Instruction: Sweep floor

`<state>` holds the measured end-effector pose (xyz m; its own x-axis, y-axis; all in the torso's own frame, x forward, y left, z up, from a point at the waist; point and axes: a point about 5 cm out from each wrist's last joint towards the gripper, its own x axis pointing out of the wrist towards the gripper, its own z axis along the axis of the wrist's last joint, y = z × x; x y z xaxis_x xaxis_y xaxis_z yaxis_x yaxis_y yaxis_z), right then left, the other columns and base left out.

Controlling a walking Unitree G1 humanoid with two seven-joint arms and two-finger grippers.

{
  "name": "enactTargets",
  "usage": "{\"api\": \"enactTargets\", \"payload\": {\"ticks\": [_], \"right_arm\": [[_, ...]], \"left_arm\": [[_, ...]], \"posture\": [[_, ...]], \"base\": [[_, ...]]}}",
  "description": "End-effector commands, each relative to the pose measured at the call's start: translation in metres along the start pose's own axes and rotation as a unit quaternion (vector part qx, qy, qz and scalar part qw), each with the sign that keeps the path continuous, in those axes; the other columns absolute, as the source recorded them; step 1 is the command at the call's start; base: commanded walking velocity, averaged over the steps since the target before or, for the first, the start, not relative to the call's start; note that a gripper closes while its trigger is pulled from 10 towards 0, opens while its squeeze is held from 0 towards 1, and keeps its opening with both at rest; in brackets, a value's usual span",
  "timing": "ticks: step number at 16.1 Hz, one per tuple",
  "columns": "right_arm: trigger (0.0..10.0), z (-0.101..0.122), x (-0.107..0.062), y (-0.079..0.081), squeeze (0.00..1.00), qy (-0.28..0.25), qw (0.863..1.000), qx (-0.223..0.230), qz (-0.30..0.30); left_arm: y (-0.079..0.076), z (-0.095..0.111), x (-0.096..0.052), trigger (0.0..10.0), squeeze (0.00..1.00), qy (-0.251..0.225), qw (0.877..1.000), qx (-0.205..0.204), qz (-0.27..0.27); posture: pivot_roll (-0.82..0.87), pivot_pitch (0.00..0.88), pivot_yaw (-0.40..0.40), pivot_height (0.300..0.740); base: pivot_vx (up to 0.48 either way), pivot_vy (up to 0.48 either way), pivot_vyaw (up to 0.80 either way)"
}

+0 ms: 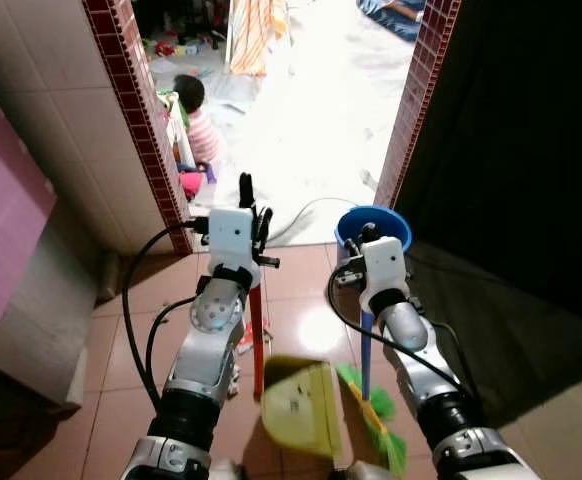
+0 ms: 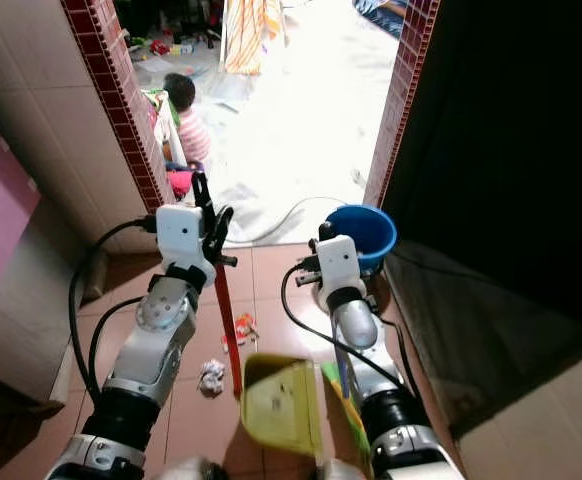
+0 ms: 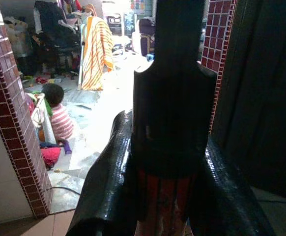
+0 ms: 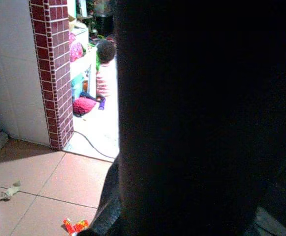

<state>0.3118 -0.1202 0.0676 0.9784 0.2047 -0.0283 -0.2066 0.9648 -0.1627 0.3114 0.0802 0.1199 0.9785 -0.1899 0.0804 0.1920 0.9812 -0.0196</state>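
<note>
Glossy terracotta floor tiles point(image 1: 301, 310) mirror the daylight. The yellow plastic dustpan point(image 1: 301, 405) looks smooth and matt, its red handle point(image 1: 257, 340) glossy, near a shiny blue plastic bucket point(image 1: 373, 224). Crumpled paper point(image 2: 211, 377) lies left. Glazed red mosaic tiles point(image 1: 141, 120) edge the doorway; striped cloth point(image 3: 98, 51) hangs far beyond.

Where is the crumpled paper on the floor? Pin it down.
In the right eye view the crumpled paper lies on the tiled floor, on the robot's left of the dustpan, just left of its red handle.
</note>
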Motion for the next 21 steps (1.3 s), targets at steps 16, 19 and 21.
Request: {"api": "enactTargets", "payload": {"ticks": [16,19,21], "right_arm": [[10.0,-0.003,-0.002,-0.003,0.00,0.009,1.000,-0.005,-0.001],[10.0,-0.003,-0.003,-0.003,0.00,0.009,1.000,-0.005,-0.001],[10.0,-0.003,-0.002,-0.003,0.00,0.008,1.000,-0.005,-0.001]], "left_arm": [[0.060,0.048,0.016,10.0,0.00,-0.092,0.990,0.027,0.106],[0.063,0.043,0.012,10.0,0.00,-0.097,0.988,0.056,0.110],[0.065,0.041,0.012,10.0,0.00,-0.094,0.987,0.060,0.117]], "posture": [[-0.04,0.000,0.025,0.740],[-0.04,0.000,0.026,0.740],[-0.04,0.000,0.025,0.740]], "base": [[0.000,0.443,0.00],[0.000,0.284,0.00],[0.000,0.000,0.00]]}}
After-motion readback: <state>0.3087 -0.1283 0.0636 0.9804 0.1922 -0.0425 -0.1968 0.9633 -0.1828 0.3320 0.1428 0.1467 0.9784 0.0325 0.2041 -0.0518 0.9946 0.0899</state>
